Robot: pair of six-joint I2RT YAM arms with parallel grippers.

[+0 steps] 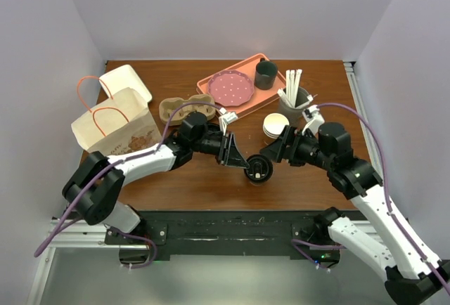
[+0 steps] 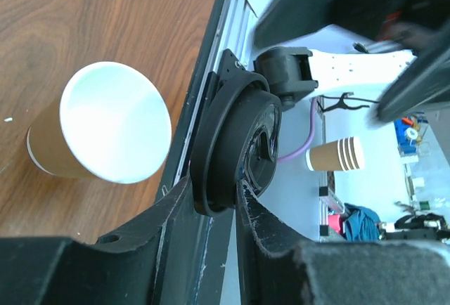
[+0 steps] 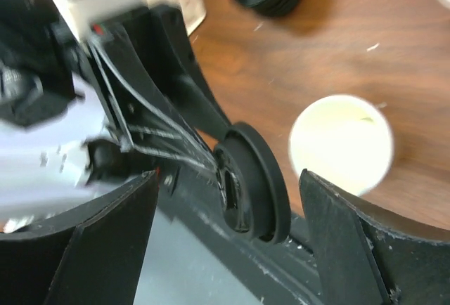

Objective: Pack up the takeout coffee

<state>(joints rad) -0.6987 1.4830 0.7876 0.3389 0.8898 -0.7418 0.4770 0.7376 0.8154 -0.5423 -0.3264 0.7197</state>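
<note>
Cup [image 2: 112, 119]: upright on the desk, close to its near edge at about mid-width, open-topped, white inside. Lid [image 2: 235, 150]: off the cup, held roughly level in the air above it, not touching it. Left claw [image 2: 214, 189]: closed partway, both fingers clamped on the lid's rim. Right claw [image 3: 228, 178]: spread wide, one finger either side of the lid, gripping nothing. Stack of paper cups [image 1: 275, 126]: further back, right of centre. Tray [image 1: 242, 66]: at the far edge, carrying a pink plate [image 1: 230, 88] and a dark mug [image 1: 266, 74]. Paper bag [image 1: 116, 126]: at the left edge.
</note>
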